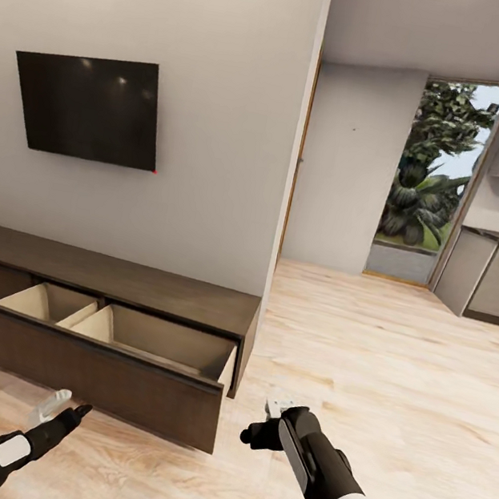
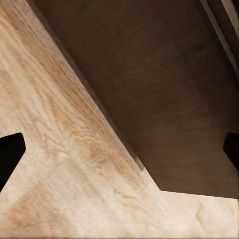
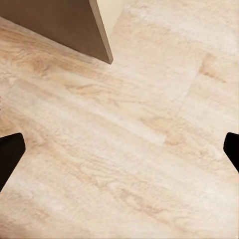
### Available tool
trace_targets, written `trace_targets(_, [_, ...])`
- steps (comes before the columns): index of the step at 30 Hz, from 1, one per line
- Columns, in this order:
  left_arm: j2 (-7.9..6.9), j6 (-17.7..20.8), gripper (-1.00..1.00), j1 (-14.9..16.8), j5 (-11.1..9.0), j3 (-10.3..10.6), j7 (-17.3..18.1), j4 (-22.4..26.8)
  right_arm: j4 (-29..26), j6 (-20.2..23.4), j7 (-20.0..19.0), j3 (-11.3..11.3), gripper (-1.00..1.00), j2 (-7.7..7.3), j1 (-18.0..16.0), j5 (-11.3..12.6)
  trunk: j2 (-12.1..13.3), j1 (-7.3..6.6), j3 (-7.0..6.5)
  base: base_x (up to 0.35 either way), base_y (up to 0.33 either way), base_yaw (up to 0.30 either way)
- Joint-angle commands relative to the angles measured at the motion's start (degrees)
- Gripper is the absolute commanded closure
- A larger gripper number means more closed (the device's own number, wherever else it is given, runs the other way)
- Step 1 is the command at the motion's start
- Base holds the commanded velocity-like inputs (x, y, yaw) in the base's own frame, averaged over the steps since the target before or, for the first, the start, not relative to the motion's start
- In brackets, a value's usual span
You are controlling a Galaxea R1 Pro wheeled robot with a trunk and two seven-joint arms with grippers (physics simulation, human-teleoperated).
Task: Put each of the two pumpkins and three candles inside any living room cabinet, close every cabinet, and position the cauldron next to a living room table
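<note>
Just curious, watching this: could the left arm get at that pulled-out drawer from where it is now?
Probably yes. The left gripper hangs low, close before the open drawer of the cabinet, with bare floor between them and nothing in the way. Its jaws are open.

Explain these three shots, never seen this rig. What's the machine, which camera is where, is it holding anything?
It is a simulated two-armed wheeled robot. The big picture comes from its head camera: the left gripper and right gripper hang low over the wooden floor, facing a long dark cabinet under a wall TV. The cabinet's drawer is pulled out; the part of its inside that shows holds nothing. The other two pictures come from cameras on each wrist: the left one looks at the drawer front, the right at floor beside the drawer's corner. Both grippers are open, holding nothing.
</note>
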State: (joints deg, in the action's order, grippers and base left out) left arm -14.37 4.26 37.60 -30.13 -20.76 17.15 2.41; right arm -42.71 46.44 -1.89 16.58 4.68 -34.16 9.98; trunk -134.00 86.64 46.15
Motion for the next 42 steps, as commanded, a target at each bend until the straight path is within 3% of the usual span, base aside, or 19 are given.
trace_targets(1, [0.09, 0.4, -1.00, 0.0, 0.2, -0.5, 0.2, -0.1, 0.0, 0.2, 0.0, 0.1, -1.00, -0.02, 0.0, 0.2, 0.4, -0.24, -0.03, 0.000, 0.000, 0.000])
trace_targets(8, [0.86, 0.2, -1.00, 0.0, 1.7, -0.4, -0.1, -4.4, 0.1, 0.2, -0.2, 0.2, -1.00, -0.02, 2.4, 0.2, 3.2, -1.78, -0.64, 0.000, 0.000, 0.000])
trace_targets(17, [2.47, 0.2, -1.00, 0.0, 1.9, -0.4, -0.1, -5.3, 0.3, -0.7, -0.4, 0.8, -1.00, -0.02, 3.4, 0.1, 6.8, -3.75, -1.44, 0.000, 0.000, 0.072])
trace_targets(26, [2.65, 0.0, -1.00, 0.0, 2.0, -0.3, -1.3, -5.4, 2.4, -4.9, -0.3, 5.5, -1.00, 0.06, 3.5, 0.1, 10.4, -5.73, -2.28, 0.000, 0.000, 0.145])
trace_targets(29, [2.67, -0.1, -1.00, 0.0, 2.0, -0.4, -2.7, -5.3, 3.6, -6.1, -0.1, 11.1, -1.00, 0.17, 3.6, 0.2, 11.6, -6.39, -2.58, 0.000, 0.000, 0.161])
trace_targets(32, [2.67, -0.1, -1.00, 0.0, 2.1, -0.4, -2.9, -5.2, 4.1, -7.6, 0.0, 13.0, -1.00, 0.15, 3.6, 0.2, 12.8, -7.05, -2.91, 0.000, 0.000, 0.186])
trace_targets(39, [2.81, -0.1, -1.00, 0.0, 2.1, -0.4, -2.9, -5.2, 4.7, -9.5, 0.1, 13.5, -1.00, 0.16, 3.6, 0.1, 15.6, -8.58, -3.93, 0.000, 0.000, 0.132])
trace_targets(42, [3.87, -0.2, -1.00, 0.0, 2.1, -0.4, -2.9, -5.2, 4.7, -9.8, 0.1, 13.5, -1.00, 0.16, 3.6, 0.1, 16.8, -9.24, -4.46, 0.000, 0.000, 0.022])
